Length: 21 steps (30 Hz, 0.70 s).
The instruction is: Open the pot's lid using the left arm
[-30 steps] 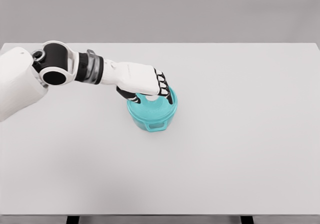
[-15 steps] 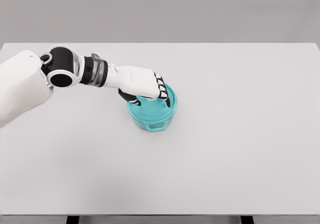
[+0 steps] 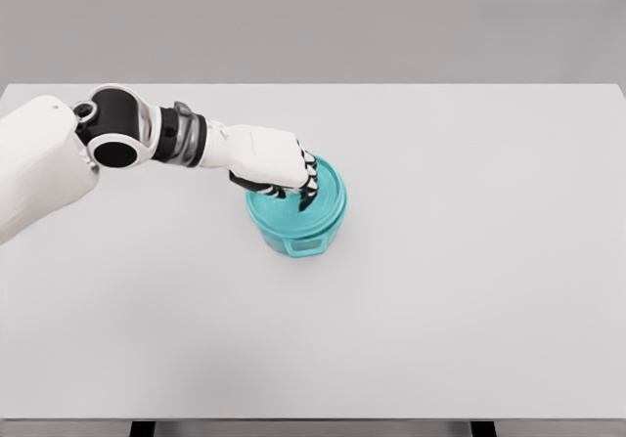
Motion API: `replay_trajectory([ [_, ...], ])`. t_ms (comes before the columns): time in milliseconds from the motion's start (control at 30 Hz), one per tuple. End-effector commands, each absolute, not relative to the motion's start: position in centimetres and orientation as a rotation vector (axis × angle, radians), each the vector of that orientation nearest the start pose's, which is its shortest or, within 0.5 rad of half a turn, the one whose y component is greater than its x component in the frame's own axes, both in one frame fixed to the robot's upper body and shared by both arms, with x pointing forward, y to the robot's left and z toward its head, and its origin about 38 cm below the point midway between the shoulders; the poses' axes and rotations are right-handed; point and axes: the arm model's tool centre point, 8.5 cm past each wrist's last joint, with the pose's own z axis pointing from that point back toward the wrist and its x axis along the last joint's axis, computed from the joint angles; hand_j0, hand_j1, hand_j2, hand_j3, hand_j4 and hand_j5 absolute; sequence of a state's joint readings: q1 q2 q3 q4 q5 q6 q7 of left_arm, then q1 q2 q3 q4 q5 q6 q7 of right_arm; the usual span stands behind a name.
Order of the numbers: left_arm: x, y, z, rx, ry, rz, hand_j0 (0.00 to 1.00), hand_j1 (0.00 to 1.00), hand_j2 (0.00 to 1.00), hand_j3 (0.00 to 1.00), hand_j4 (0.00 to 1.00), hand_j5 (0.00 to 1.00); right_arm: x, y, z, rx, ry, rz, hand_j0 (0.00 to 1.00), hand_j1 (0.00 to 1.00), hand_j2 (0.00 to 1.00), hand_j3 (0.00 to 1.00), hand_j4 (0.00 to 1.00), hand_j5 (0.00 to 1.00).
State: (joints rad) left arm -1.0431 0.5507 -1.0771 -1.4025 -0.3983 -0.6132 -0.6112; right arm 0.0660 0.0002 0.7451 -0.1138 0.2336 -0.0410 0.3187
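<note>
A teal pot (image 3: pixel 293 230) stands on the white table (image 3: pixel 469 261), a little left of the middle, with a side handle (image 3: pixel 304 248) facing me. Its teal lid (image 3: pixel 328 195) rests on top and looks slightly raised and tilted. My left hand (image 3: pixel 293 188) reaches in from the left and sits on the lid's left part. Its fingers (image 3: pixel 307 191) are curled down around the lid's knob, which is hidden under them. The right arm does not show.
My left forearm and elbow joint (image 3: pixel 117 139) stretch across the table's back left. The table's far edge (image 3: pixel 391 85) runs behind the pot, and its front edge (image 3: pixel 313 418) lies near the bottom of the picture.
The left hand has closed tighter over the lid's middle, hiding the white knob. The lid has shifted slightly up and left with the hand.
</note>
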Motion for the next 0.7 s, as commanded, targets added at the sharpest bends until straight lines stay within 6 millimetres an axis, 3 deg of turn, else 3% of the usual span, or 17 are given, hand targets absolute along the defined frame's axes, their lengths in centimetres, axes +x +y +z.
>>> replay_trajectory([
  [0,45.2,13.3,23.4,-0.231,1.608,2.926,0.35,0.35,0.35,0.35,0.35,0.35,-3.2,-22.6,-26.1,0.295,0.107,0.976,1.00,1.00,1.00,1.00,1.00,1.00],
  [100,45.8,16.2,24.4,-0.317,1.580,2.969,0.35,0.35,0.35,0.35,0.35,0.35,-3.2,-22.6,-26.1,0.295,0.109,0.976,1.00,1.00,1.00,1.00,1.00,1.00],
  [167,46.3,21.1,25.3,-0.447,1.525,3.052,0.35,0.35,0.35,0.35,0.35,0.35,-3.2,-22.6,-26.1,0.295,0.109,0.976,1.00,1.00,1.00,1.00,1.00,1.00],
  [300,46.2,26.7,25.6,-0.591,1.420,3.158,0.35,0.35,0.35,0.35,0.35,0.35,-3.2,-22.6,-26.1,0.295,0.107,0.976,1.00,1.00,1.00,1.00,1.00,1.00],
  [367,46.2,28.1,25.5,-0.644,1.356,3.186,0.35,0.35,0.35,0.35,0.35,0.35,-3.2,-22.6,-26.1,0.295,0.107,0.976,1.00,1.00,1.00,1.00,1.00,1.00],
  [500,46.4,28.4,24.9,-0.680,1.283,3.200,0.40,0.40,0.40,0.40,0.40,0.40,-3.2,-22.6,-26.1,0.295,0.107,0.976,1.00,1.00,1.00,1.00,1.00,1.00],
  [533,46.4,28.3,24.8,-0.688,1.268,3.197,0.47,0.47,0.47,0.47,0.47,0.47,-3.2,-22.6,-26.1,0.295,0.107,0.978,1.00,1.00,1.00,1.00,1.00,1.00],
  [567,46.4,28.3,24.8,-0.689,1.270,3.197,0.64,0.64,0.64,0.64,0.64,0.64,-3.2,-22.6,-26.1,0.295,0.107,0.976,1.00,1.00,1.00,1.00,1.00,1.00],
  [600,46.5,28.2,24.7,-0.682,1.275,3.197,0.86,0.86,0.86,0.86,0.86,0.86,-3.2,-22.6,-26.1,0.295,0.108,0.976,1.00,1.00,1.00,1.00,1.00,1.00],
  [633,46.5,28.2,24.6,-0.682,1.275,3.201,0.95,0.95,0.95,0.95,0.95,0.95,-3.2,-22.6,-26.1,0.295,0.107,0.976,1.00,1.00,1.00,1.00,1.00,1.00],
  [667,46.5,28.3,24.5,-0.680,1.275,3.205,0.96,0.96,0.96,0.96,0.96,0.96,-3.2,-22.6,-26.1,0.295,0.107,0.976,1.00,1.00,1.00,1.00,1.00,1.00],
])
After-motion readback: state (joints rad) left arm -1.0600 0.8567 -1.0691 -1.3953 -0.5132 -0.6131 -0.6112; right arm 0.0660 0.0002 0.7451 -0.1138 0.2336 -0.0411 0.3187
